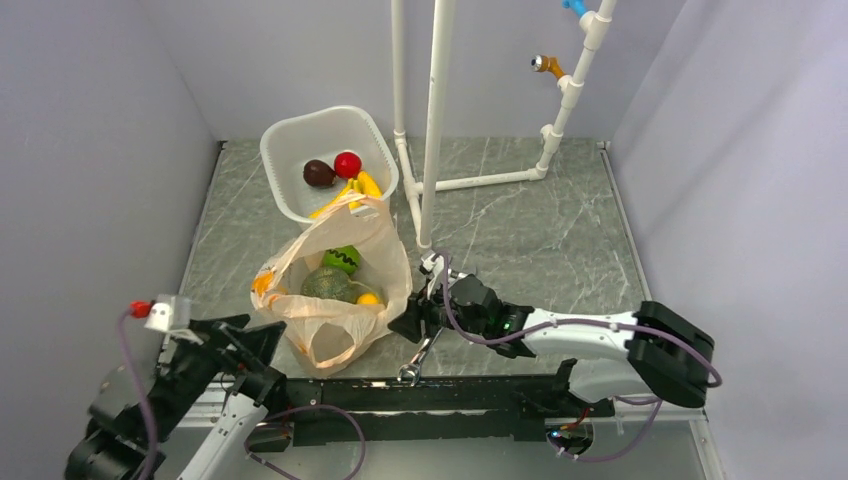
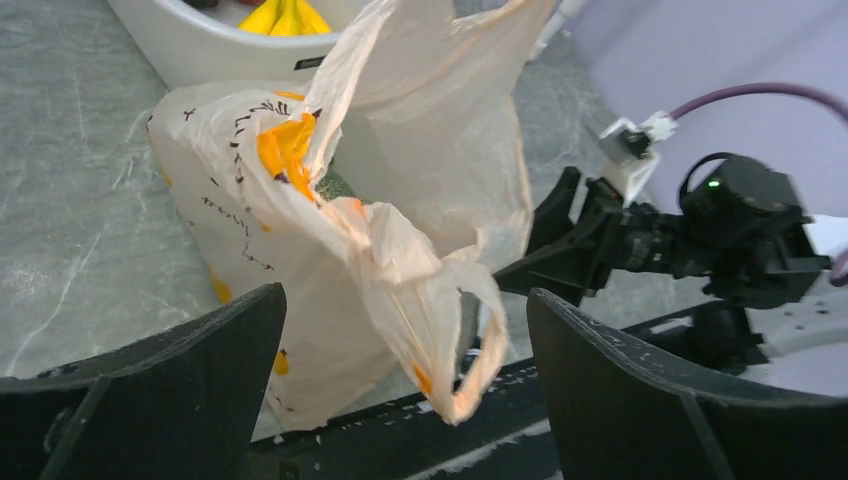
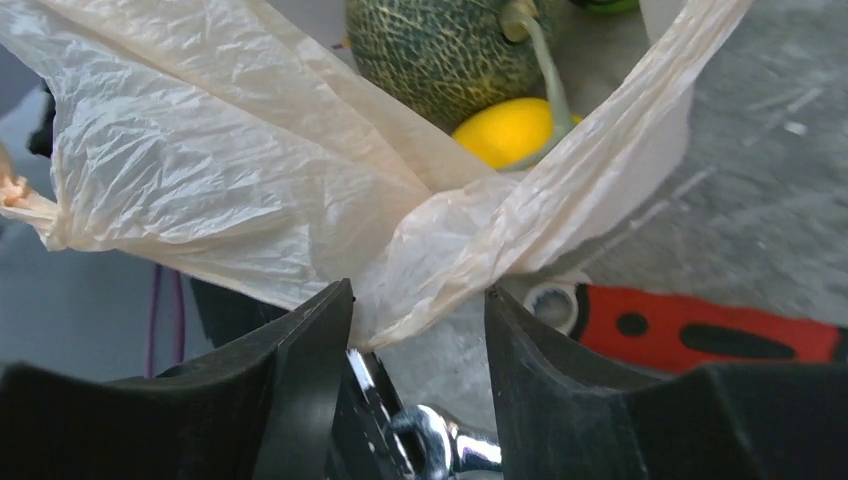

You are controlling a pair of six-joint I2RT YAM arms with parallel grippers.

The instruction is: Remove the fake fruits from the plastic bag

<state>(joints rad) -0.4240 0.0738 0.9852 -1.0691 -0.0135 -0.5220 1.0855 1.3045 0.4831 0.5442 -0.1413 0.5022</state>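
the grey marbled tabletop (image 1: pixel 520 230) carries two containers set close together, probably so fruit has a short trip from one to the other. the plastic bag (image 1: pixel 322 332) sits between the two arms, its mouth slumped open upward and its far flap leaning on the tub's rim.

the left tool (image 2: pixel 405 293) stands wide at the bag's near-left side. a loop of handle hangs in the gap and appears to touch neither finger. the right tool (image 3: pixel 418 290) is at the bag's right side, half apart, with a twisted strip of handle running through the gap. the strip brushes both fingers but does not look pinched. i judge both are placed at the handles to manage the bag's mouth so the contents can be reached.

the white tub (image 1: pixel 290 130) behind the bag holds the yellow banana bunch (image 1: pixel 362 186), a red ball (image 1: pixel 347 164) and a dark maroon fruit (image 1: pixel 319 173).

not yet out of the bag are the dull green netted melon (image 3: pixel 440 50), the bright green striped ball (image 1: pixel 343 259) and the yellow-orange ball (image 3: pixel 505 130), which lies against the melon.
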